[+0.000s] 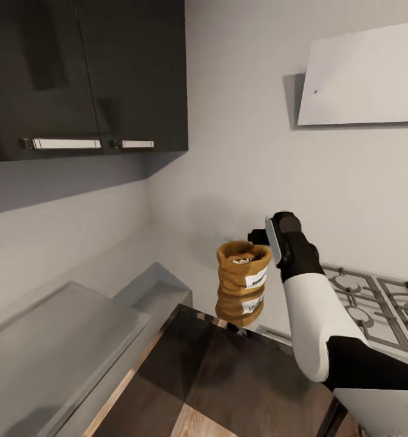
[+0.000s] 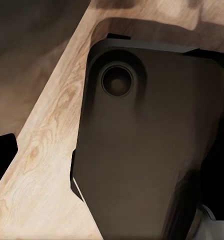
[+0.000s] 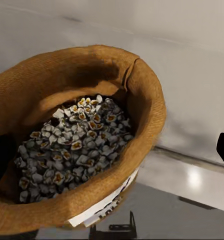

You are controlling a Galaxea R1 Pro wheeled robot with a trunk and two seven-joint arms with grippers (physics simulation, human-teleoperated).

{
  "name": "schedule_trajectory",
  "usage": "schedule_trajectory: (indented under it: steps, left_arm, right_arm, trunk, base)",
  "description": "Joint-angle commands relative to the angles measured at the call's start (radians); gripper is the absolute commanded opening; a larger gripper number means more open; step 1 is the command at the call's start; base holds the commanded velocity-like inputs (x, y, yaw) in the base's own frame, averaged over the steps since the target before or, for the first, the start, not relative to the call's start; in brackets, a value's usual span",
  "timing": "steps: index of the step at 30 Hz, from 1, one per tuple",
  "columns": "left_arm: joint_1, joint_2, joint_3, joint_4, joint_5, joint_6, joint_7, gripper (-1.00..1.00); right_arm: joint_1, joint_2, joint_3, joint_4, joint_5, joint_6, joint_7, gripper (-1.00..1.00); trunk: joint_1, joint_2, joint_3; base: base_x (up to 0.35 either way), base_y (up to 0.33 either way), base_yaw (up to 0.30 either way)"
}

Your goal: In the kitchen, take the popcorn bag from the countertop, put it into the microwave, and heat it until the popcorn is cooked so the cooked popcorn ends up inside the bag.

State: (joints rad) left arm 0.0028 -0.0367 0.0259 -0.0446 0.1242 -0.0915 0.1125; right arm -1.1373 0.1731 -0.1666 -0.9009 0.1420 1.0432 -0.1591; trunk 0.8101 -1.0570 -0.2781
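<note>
From the head camera I have my right gripper (image 1: 260, 238) up beside the popcorn bag (image 1: 243, 280), a small tan burlap sack with a rolled rim and a white label on its side. The sack stands upright at the near edge of the glossy light-grey countertop (image 1: 186, 252), its reflection showing just beneath it. The gripper's dark body sits at rim height, touching or just beside the sack's right side, but I cannot tell from any view whether the jaws are clamped on the rim or still apart.

My right wrist camera looks straight down into the bag's mouth (image 3: 77, 150): the popcorn (image 3: 74, 145) inside is a heap of small whitish pieces with tan centres, filling the bottom.

The left wrist camera shows a dark moulded part of the robot over pale wood-grain flooring (image 2: 37, 165); I cannot read the left pincer's state there.

My judgement on progress: early. The bag looks not yet lifted off the counter, or only just, so the pickup is in hand. Carrying it to the microwave, loading it, shutting the door and starting the heat all remain. A steel gas hob with grates (image 1: 374, 303) lies to the right, behind my arm
</note>
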Motion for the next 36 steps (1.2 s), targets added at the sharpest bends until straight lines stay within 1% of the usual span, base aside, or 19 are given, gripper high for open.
schedule_trajectory:
  steps: [1,2,3,5,6,8,16,26,32,36]
  left_arm:
    - [0.000,0.000,0.002,-0.001,0.008,-0.002,0.001,1.00]
    - [0.000,0.000,0.002,-0.001,0.008,-0.002,0.001,1.00]
    - [0.000,0.000,0.002,-0.001,0.008,-0.002,0.001,1.00]
    - [0.000,0.000,0.002,-0.001,0.008,-0.002,0.001,1.00]
    - [0.000,-0.001,0.002,-0.001,0.008,-0.002,0.001,1.00]
    - [0.000,-0.001,0.002,-0.001,0.008,-0.002,0.001,1.00]
    - [0.000,-0.001,0.002,-0.001,0.008,-0.001,0.001,1.00]
    - [0.000,-0.001,0.002,-0.001,0.008,-0.001,0.001,1.00]
    - [0.001,0.000,0.002,-0.001,0.008,0.001,0.000,1.00]
    - [0.000,0.000,0.002,-0.001,0.008,0.001,-0.001,1.00]
  right_arm:
    - [-0.001,0.001,-0.033,0.011,0.009,0.004,0.006,1.00]
    - [-0.001,0.001,-0.075,0.036,0.011,0.004,0.005,1.00]
    - [-0.001,0.001,-0.100,0.065,0.014,0.004,0.001,1.00]
    - [-0.001,0.001,-0.122,0.095,0.016,0.004,-0.016,1.00]
    - [-0.001,0.001,-0.126,0.100,0.016,0.004,-0.023,1.00]
    - [-0.001,0.001,-0.131,0.107,0.016,0.004,-0.032,1.00]
    - [-0.001,0.001,-0.132,0.109,0.015,0.004,-0.036,1.00]
    - [-0.001,0.001,-0.138,0.114,0.000,0.004,-0.032,1.00]
    - [-0.001,0.001,-0.139,0.117,-0.001,0.004,-0.032,1.00]
    - [-0.001,0.001,-0.139,0.118,-0.001,0.004,-0.032,1.00]
  trunk:
    - [0.000,-0.001,-0.001]
    - [0.000,-0.001,-0.001]
    - [0.000,-0.001,-0.001]
    - [0.000,-0.001,-0.001]
    - [0.000,-0.001,-0.001]
    - [0.000,-0.001,-0.001]
    - [0.000,-0.001,-0.001]
    - [0.000,-0.001,-0.001]
    - [0.000,-0.001,-0.001]
    - [0.000,-0.001,-0.001]
  base:
    - [-0.003,0.000,0.000]
    - [-0.001,0.000,0.000]
    - [0.000,0.000,0.000]
    - [0.000,0.000,0.000]
    - [0.000,0.000,0.000]
    - [0.000,0.000,0.000]
    - [0.000,0.000,0.000]
    - [0.002,0.000,0.000]
    - [0.163,0.000,0.000]
    - [0.040,0.000,0.000]
